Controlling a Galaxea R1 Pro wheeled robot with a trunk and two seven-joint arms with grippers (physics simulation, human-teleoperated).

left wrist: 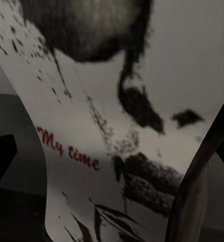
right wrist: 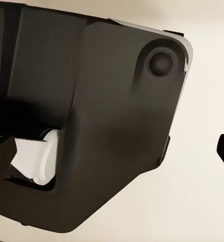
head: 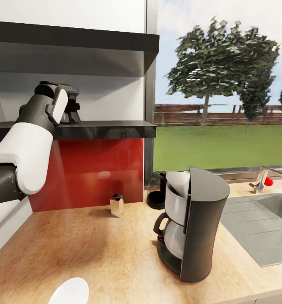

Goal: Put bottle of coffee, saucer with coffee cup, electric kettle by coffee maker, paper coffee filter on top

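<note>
Your table (head: 90,253) fills the lower half of the head view, a light wood top running from the red backsplash (head: 94,173) in the middle left to the steel sink (head: 259,228) at the right edge. A window (head: 221,84) with trees and lawn takes the upper right.

Your left arm (head: 27,147) rises from the left edge up to the dark shelf (head: 107,128) in the upper left of the frame, and its wrist hides the left tool there, right against a dark object (head: 71,107) standing on that shelf. In the left wrist view a pale printed surface, the bottle of coffee (left wrist: 106,126), sits very close to the lens, with the red words "My time" on it; dark fingertips show at the left and right edges of that picture. The left tool is wide open, not gripping.

The coffee maker (head: 193,223) stands on the table right of centre, black with a white upper body and a glass carafe. The right wrist view looks down on a dark body (right wrist: 106,126) over a pale surface; the right tool's own opening cannot be judged there.

A dark rounded object (head: 158,190) stands behind the coffee maker by the window frame. A small box-like container (head: 116,204) sits near the backsplash. A white rounded shape (head: 69,292) shows at the bottom edge, left of centre.
</note>
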